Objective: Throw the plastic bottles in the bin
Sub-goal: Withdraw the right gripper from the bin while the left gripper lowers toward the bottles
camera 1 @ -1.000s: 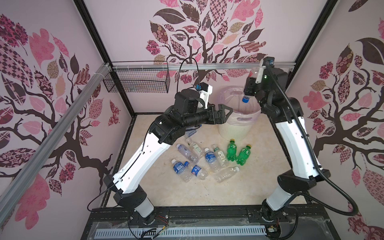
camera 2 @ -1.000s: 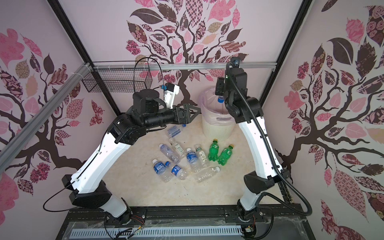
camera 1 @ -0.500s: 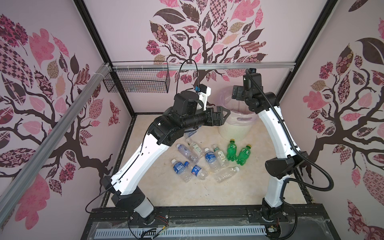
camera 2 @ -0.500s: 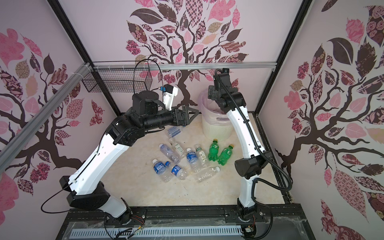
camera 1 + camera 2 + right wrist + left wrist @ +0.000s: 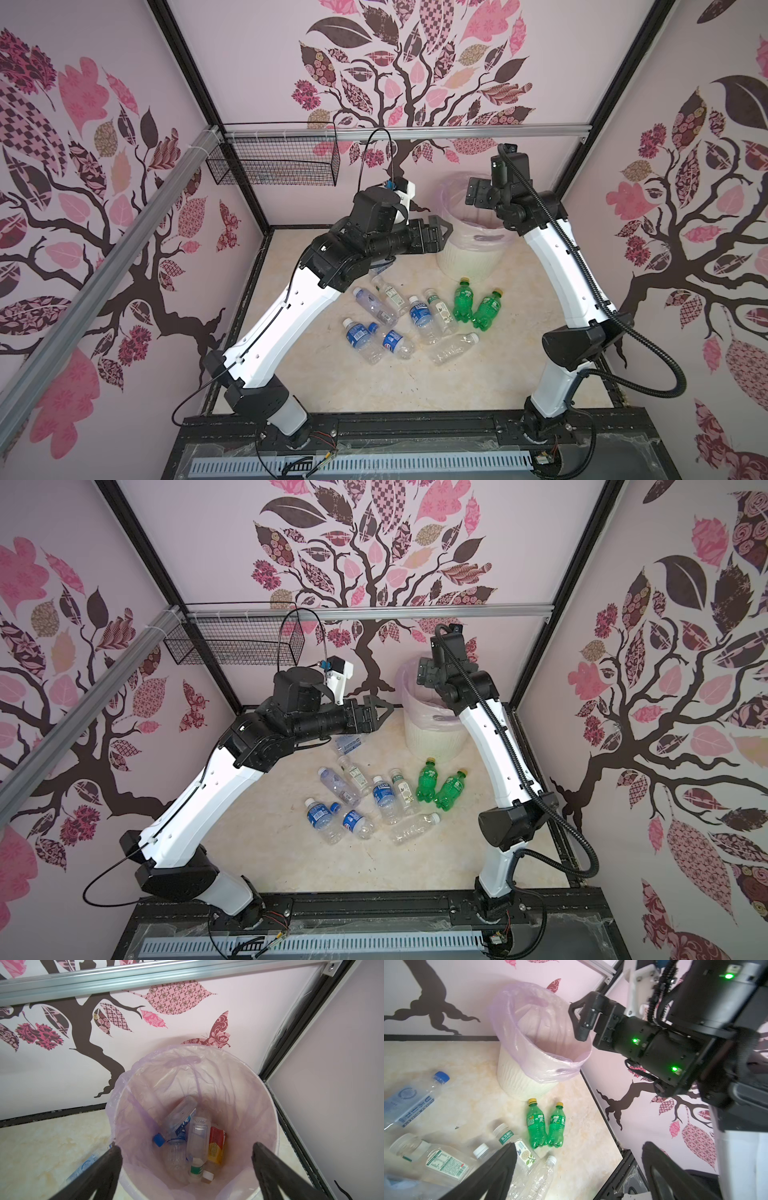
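Marbled bench (image 5: 332, 386) carries loose bottles (image 5: 419, 311). Both jaws gape wide, empty: right above bin (image 5: 469, 257), left beside it. Hazard: arms crowd the rim; contact could tip it.

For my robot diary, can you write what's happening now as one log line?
right jaws: open, empty, above bin | left jaws: open, empty, beside bin | plastic bottles: several inside bin, more on table

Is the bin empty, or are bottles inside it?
Not empty. The right wrist view shows several bottles lying at the bottom of the bin, well below its rim.
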Controlling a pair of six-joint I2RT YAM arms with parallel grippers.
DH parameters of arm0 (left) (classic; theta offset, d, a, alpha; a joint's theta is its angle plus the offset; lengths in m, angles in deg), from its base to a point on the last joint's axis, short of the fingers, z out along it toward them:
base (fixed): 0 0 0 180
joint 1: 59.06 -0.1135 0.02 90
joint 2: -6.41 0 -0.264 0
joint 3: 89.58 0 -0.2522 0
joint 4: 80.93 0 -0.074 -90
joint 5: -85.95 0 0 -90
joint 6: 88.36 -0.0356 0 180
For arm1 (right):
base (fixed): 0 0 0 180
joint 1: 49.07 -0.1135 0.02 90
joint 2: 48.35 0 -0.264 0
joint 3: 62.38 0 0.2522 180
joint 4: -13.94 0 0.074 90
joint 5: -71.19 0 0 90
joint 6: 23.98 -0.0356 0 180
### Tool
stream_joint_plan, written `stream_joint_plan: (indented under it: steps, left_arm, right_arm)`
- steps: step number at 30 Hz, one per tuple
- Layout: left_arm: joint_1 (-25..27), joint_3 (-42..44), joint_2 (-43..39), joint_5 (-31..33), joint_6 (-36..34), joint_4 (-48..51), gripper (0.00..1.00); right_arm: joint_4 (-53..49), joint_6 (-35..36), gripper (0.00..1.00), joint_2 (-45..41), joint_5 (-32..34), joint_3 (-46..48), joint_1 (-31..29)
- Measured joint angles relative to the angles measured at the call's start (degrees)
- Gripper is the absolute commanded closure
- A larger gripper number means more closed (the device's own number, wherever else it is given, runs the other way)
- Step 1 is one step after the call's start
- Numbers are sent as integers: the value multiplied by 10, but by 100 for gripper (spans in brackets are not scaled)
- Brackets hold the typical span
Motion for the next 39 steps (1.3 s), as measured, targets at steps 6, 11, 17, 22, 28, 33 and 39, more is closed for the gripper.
stream_joint_plan:
  steps: [6, 11, 17, 22, 28, 33, 39]
  left_arm:
    - [-37, 45, -14, 29, 37, 24, 3]
    - [-76, 113, -49, 53, 60, 36, 3]
    - [-124, 161, -79, 70, 57, 36, 3]
    - [-156, 212, -88, 75, 35, 36, 3]
    - [-207, 297, -97, 71, 15, 26, 3]
    - [-233, 358, -102, 80, -13, 14, 3]
    - [-242, 386, -72, 92, -76, -13, 3]
  right_arm:
    - [2, 3, 0, -33, -5, 44, -31]
    - [1, 0, 1, -58, -21, 80, -56]
    - [1, -16, 0, -66, -51, 115, -77]
    - [1, -38, 0, -66, -79, 143, -87]
    - [0, -46, 1, -66, -86, 168, -137]
    - [0, -56, 1, -66, -87, 171, -182]
    - [1, -82, 1, -66, -102, 203, -204]
